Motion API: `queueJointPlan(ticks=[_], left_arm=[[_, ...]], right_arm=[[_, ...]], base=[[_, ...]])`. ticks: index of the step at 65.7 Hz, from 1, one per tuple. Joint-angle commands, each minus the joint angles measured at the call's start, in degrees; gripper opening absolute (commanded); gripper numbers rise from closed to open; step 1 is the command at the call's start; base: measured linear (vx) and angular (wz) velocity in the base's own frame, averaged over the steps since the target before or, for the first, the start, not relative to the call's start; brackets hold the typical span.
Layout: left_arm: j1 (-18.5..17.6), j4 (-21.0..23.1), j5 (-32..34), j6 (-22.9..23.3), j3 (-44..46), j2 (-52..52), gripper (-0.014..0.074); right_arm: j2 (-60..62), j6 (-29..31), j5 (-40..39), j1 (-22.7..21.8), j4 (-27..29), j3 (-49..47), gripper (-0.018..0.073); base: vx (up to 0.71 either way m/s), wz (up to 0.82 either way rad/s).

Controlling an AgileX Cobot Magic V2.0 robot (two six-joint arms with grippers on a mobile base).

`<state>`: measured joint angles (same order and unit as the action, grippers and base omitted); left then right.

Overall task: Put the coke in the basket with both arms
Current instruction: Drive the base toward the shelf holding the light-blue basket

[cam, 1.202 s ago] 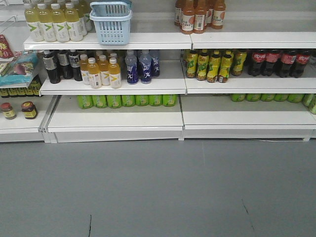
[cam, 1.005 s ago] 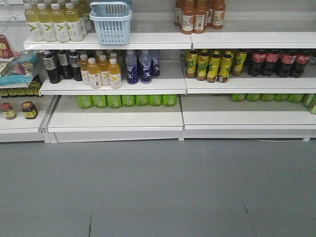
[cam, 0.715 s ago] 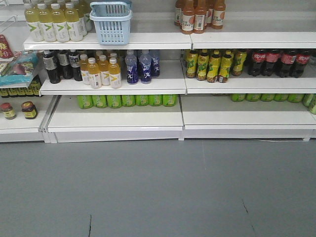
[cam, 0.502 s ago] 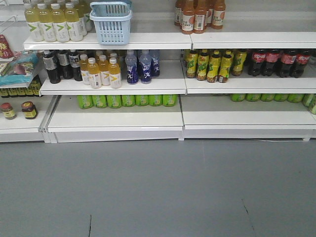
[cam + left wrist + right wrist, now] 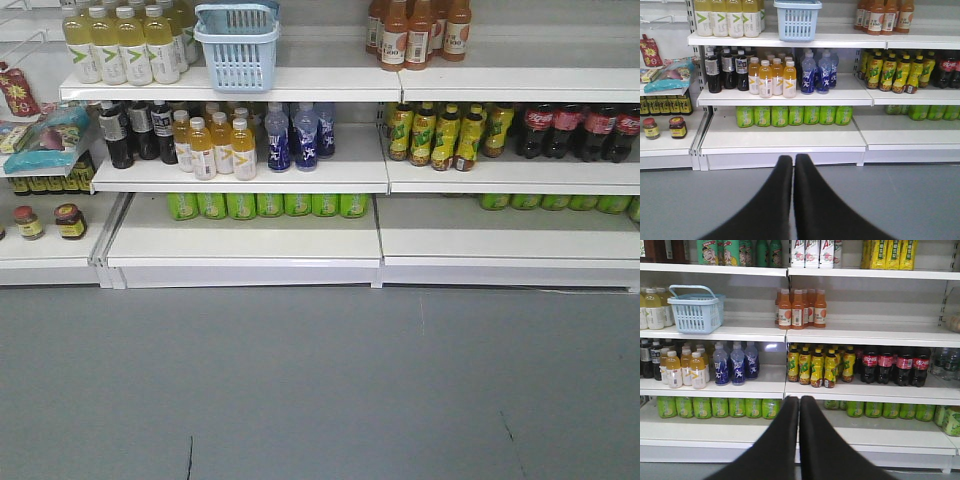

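Note:
The pale blue basket (image 5: 238,58) stands on the upper shelf, left of centre, beside pale yellow drink bottles; it also shows in the left wrist view as the basket (image 5: 797,25) and in the right wrist view as the basket (image 5: 695,315). The coke is in view in every frame. My left gripper (image 5: 793,159) is shut with nothing in it, low over the grey floor in front of the shelves. My right gripper (image 5: 799,400) is shut and empty too, facing the middle shelves. Neither gripper appears in the front view.
Dark cola bottles with red labels (image 5: 575,130) stand at the right of the middle shelf, seen also as dark cola bottles (image 5: 895,365). Orange-brown bottles (image 5: 415,35) fill the upper right. Green cans (image 5: 265,205) line the low shelf. Grey floor (image 5: 320,390) lies before the shelving.
The whole shelf scene has slid slightly to the right in the front view, so the camera has shifted a little leftward. Nothing on the shelves has moved.

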<state>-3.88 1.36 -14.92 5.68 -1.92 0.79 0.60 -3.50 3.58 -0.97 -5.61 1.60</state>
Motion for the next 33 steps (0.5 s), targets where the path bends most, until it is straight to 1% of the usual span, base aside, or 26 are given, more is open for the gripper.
queueJointPlan(ticks=[1, 22, 33], left_arm=[[0.06, 0.03, 3.8, -0.18, 1.79, 0.74, -0.0006], [0.06, 0.03, 3.8, -0.18, 1.79, 0.74, -0.0006], [0.06, 0.03, 3.8, -0.18, 1.79, 0.74, -0.0006]], right_arm=[[0.71, 0.43, -3.9, -0.1, -0.49, 0.46, -0.0005], [0.71, 0.43, -3.9, -0.1, -0.49, 0.46, -0.0005], [0.71, 0.43, -3.9, -0.1, -0.49, 0.46, -0.0005]], base=[[0.07, 0.1], [0.09, 0.08], [0.11, 0.16]])
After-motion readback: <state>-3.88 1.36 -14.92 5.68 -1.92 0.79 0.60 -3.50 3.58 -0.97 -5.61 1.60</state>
